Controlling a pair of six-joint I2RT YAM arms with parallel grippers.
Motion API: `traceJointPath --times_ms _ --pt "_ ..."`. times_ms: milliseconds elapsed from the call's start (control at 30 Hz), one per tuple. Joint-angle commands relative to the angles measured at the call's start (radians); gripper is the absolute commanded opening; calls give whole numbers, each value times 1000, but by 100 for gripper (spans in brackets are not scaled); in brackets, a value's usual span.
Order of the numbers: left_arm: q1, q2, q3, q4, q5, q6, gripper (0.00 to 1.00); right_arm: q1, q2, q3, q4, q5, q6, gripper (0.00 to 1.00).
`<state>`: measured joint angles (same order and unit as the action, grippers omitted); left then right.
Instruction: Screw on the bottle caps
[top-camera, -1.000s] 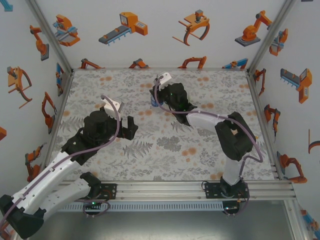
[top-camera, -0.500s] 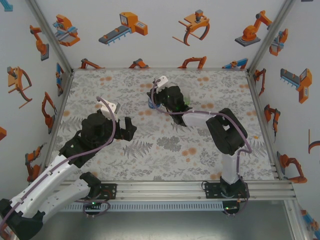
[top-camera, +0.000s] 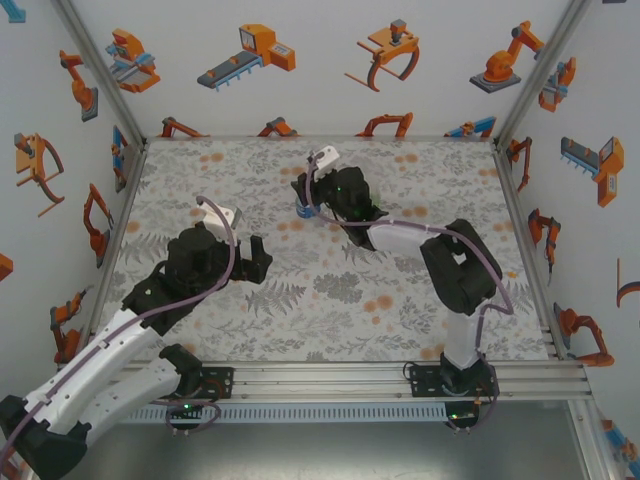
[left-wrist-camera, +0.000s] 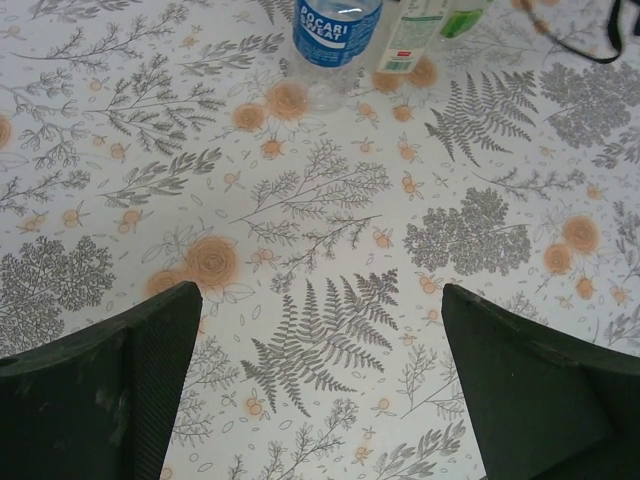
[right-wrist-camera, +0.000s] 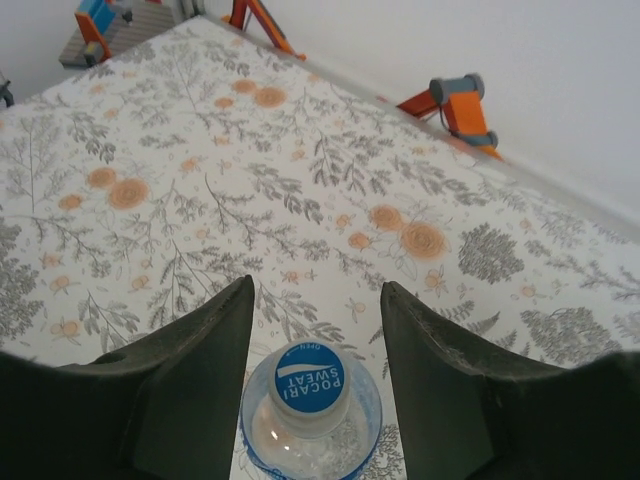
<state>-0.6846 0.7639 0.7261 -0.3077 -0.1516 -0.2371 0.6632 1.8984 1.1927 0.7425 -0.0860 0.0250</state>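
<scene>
A: Flowered bench (top-camera: 420, 300), seen from above?
B: Left hand (top-camera: 262, 258) wide, empty. Right hand (top-camera: 305, 198) over the blue-label bottle (top-camera: 308, 211), farther back.
A: Left wrist?
B: That bottle, just beside the green-label bottle (left-wrist-camera: 425, 25).
A: Right wrist?
B: Fingers (right-wrist-camera: 225, 340) parted, flanking the cap (right-wrist-camera: 308, 385) sitting on the bottle, clear of it.

You are looking into a robot test cell in a lab, not a home or a shop. White walls (top-camera: 320, 100) printed with orange cartoon robot arms box in the desk (top-camera: 330, 320), which is covered in a grey-and-orange floral sheet. Aluminium profile posts (top-camera: 100, 72) frame the corners. A slotted rail (top-camera: 330, 376) along the near edge carries two bolted arm bases (top-camera: 455, 380).
</scene>
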Motion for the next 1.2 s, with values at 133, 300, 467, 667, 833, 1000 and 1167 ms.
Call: traceJointPath --times_ms 133,300,467,667,833,1000,1167 --pt "52 58 -19 59 -26 14 97 -24 -191 42 -106 15 -50 53" --pt "113 127 -39 129 -34 37 97 -60 -310 3 -226 75 -111 62" --pt "186 213 -47 183 -36 66 97 -124 -422 -73 -324 147 -138 86" --pt "251 307 -75 300 -85 144 97 -252 -534 -227 -377 184 -118 99" --pt "280 386 -127 432 -178 234 97 -383 -599 -387 -386 188 -68 99" --pt "325 443 -170 563 -187 307 97 -500 -613 -562 -350 186 -38 99" --pt "404 523 -230 761 -152 334 97 -598 -593 -645 -328 172 21 99"
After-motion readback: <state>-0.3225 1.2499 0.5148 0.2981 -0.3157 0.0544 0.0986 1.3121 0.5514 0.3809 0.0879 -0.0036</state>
